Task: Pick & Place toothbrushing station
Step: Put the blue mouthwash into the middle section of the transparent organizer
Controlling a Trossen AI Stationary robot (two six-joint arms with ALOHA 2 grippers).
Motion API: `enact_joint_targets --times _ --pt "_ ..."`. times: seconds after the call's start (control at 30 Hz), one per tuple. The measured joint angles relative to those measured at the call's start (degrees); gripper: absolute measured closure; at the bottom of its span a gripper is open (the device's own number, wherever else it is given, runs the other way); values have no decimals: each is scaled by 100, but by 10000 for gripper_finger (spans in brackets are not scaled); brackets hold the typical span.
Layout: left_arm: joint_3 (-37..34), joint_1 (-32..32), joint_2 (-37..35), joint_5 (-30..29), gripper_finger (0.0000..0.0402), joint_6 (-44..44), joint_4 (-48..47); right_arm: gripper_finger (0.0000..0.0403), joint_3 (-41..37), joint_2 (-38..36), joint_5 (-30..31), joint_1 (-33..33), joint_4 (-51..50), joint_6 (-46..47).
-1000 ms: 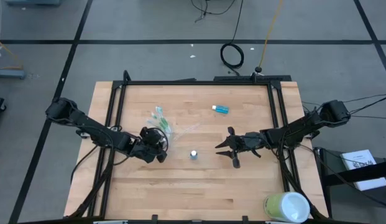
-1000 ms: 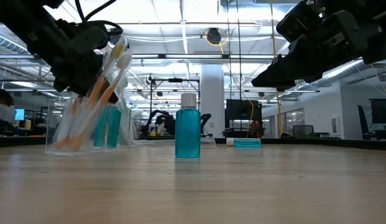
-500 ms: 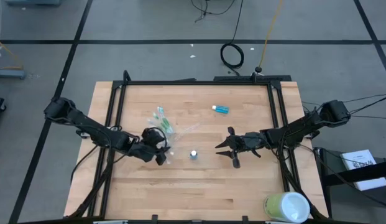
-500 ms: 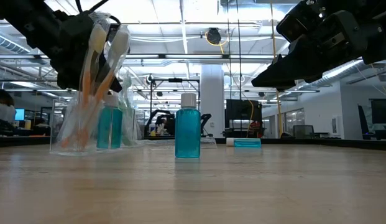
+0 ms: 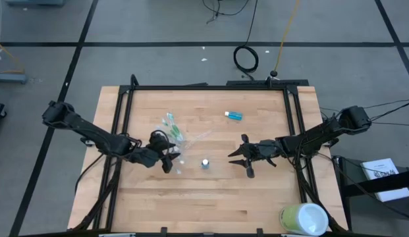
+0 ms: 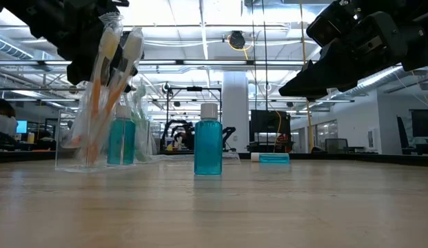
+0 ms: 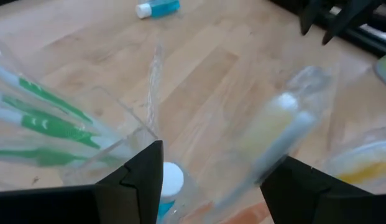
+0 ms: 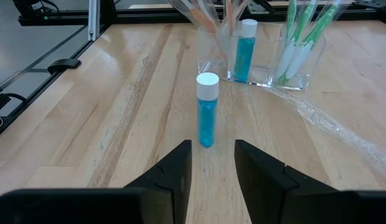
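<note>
The clear plastic cup (image 8: 255,59) is seen standing on the wooden desk (image 5: 257,197), left of the desk's middle, and serves here as the landmark. Orange-handled toothbrushes in clear wrappers (image 6: 107,83) lean inside it beside a blue white-capped tube (image 8: 244,50); green-and-white toothbrushes (image 8: 301,37) are held in its adjoining section, their heads cut off by the frame edge in the right wrist view. The cup's walls are nearly invisible from above, where only green streaks (image 5: 170,125) are made out. The left tool (image 5: 166,160) is placed directly at the cup on its near side, its fingers (image 7: 133,183) parted with the wrapped brushes and the tube cap seen between them; no contact with the cup can be confirmed, since the brushes are blurred in the left wrist view. A second tube (image 5: 205,162) stands upright just to the right of the cup, clear of both tools. A third tube (image 5: 234,115) lies flat farther right and toward the desk's far edge. The right tool (image 5: 240,158) is held above the desk, well to the right of the cup, past the upright tube, its fingers (image 8: 174,165) slightly parted and holding nothing. A large pale green cup (image 5: 303,218) stands far off at the desk's near right corner, partly cut off.
</note>
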Motion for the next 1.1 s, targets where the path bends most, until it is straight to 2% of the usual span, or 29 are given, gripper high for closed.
enact_joint_targets --times 0.23,0.6,0.73,0.87,1.1 --pt "9 -17 -50 -5 183 79 30 287 0 0 0 0 0 0" --pt "5 -126 3 -116 183 -307 123 287 0 0 0 2 0 0" --pt "0 -296 4 -243 183 337 1003 287 2 0 -2 2 0 7" --pt "0 -429 3 -82 183 1029 1806 287 2 0 -2 2 0 15" --pt "0 -486 3 67 183 1025 1886 287 2 0 -2 2 0 17"
